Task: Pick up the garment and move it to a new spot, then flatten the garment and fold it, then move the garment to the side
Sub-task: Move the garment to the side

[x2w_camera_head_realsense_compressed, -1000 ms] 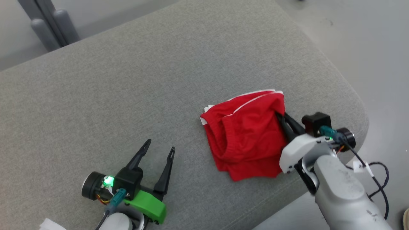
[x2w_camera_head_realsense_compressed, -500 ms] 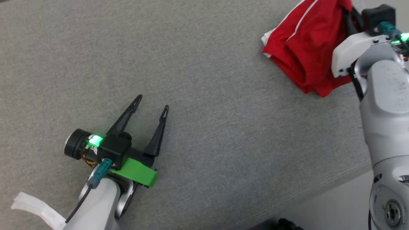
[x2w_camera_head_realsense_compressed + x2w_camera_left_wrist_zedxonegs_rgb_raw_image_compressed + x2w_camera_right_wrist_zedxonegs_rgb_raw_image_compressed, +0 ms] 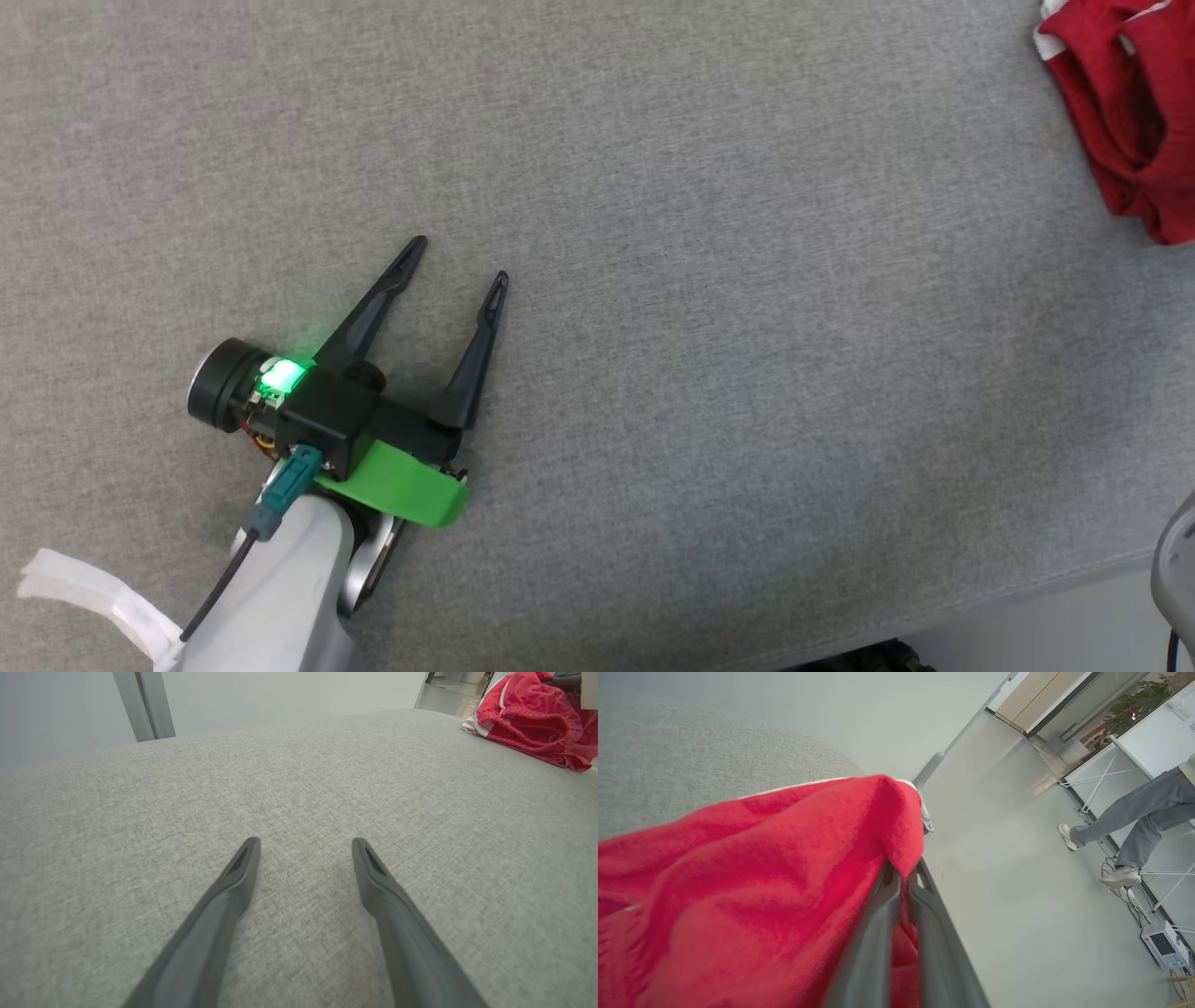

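The garment [image 3: 1130,121] is red with white trim and lies bunched on the grey cushion, cut off by the head view's upper right corner. In the left wrist view the garment [image 3: 532,718] sits far off at the upper right. My right gripper [image 3: 903,868] is shut on an edge of the garment [image 3: 761,882], whose red cloth drapes over the closed fingers. My left gripper [image 3: 459,260] rests low over bare cushion at the lower left, open and holding nothing. The left wrist view also shows the left gripper [image 3: 306,842] with its fingers spread.
The grey cushion [image 3: 709,280] ends in a front edge at the lower right, with floor beyond. A pale part of my right arm [image 3: 1178,569] pokes in there. A person's legs [image 3: 1134,821] and a small white device [image 3: 1162,945] are on the floor. A metal post [image 3: 145,704] stands behind.
The head camera has swung, so the garment slid to the picture's upper right corner and the right gripper left the frame. The left gripper stays open but has moved.
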Robot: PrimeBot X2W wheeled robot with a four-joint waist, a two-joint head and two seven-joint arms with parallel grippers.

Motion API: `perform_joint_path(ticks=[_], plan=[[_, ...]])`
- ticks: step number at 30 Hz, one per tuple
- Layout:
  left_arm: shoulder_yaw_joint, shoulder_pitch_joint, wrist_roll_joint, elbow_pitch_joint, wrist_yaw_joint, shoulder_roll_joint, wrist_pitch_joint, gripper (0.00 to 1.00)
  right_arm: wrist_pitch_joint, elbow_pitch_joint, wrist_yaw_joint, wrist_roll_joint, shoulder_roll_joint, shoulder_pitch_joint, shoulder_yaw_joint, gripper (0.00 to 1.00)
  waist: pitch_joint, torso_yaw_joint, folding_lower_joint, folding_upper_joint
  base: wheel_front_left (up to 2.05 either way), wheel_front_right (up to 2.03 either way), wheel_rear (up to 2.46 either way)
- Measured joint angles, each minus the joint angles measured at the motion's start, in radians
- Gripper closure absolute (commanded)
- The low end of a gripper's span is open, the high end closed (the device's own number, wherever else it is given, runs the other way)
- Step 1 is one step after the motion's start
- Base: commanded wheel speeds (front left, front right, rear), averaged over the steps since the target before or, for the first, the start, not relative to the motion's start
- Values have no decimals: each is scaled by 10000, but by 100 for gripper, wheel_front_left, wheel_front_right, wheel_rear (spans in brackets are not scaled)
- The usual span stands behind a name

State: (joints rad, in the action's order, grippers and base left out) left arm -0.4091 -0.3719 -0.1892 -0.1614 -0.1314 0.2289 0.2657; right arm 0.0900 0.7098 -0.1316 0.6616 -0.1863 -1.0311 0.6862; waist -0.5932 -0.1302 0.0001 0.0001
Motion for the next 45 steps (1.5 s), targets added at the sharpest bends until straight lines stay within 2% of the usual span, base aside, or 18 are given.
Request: perform_joint_path(ticks=[1, 5, 9, 12, 15, 18, 23, 28, 40, 45], plan=[[-2, -19, 0, -2, -2, -12, 2, 0, -63, -40, 0, 2, 6, 25, 134, 0, -40, 46, 0, 0, 0, 0, 0], [77, -51, 0, -98, -4, -88, 6, 0, 140, -194, 0, 15, 174, 179, 562, 0, -12, 108, -1, 0, 0, 0, 0], [261, -12, 2, -337, -4, -161, -2, 0, 1149, -46, 0, 17, 556, 105, 708, 0, 285, 103, -1, -1, 0, 0, 0], [569, 157, 8, -543, -2, -249, -6, 0, 1620, 192, 0, -176, 907, -194, 430, 0, 627, 88, 0, -1, 0, 0, 0], [984, 375, 25, -775, -2, -370, -12, 0, 1708, -4, 0, -1009, 1260, -338, -550, 0, 1025, 84, 0, -1, 0, 0, 0], [1616, 464, 104, -993, -2, -606, -13, 0, 1720, -890, 0, -2683, 1346, -50, -1871, 0, 1492, 107, 0, -1, 0, 0, 0], [2483, 781, 245, -1417, -2, -913, -15, 0, 1718, -1469, 0, -5120, 1377, 1732, -3860, 0, 2252, 214, -1, -1, 0, 0, 0], [3237, 959, 420, -1802, 0, -1076, -13, 0, 1718, -1983, 2, -6393, 1373, 3344, -5160, 0, 3008, 400, -2, -1, 0, 0, 0], [4130, 1828, 765, -2320, 0, -1507, -15, 0, 1718, -2167, 2, -7963, 1381, 6327, -6454, 0, 4378, 1083, -2, -1, 0, 0, 0], [4380, 2518, 832, -2395, 0, -1620, -13, 0, 1718, -2236, 2, -8464, 1371, 7227, -6577, 0, 4976, 1279, -2, -1, 0, 0, 0]])
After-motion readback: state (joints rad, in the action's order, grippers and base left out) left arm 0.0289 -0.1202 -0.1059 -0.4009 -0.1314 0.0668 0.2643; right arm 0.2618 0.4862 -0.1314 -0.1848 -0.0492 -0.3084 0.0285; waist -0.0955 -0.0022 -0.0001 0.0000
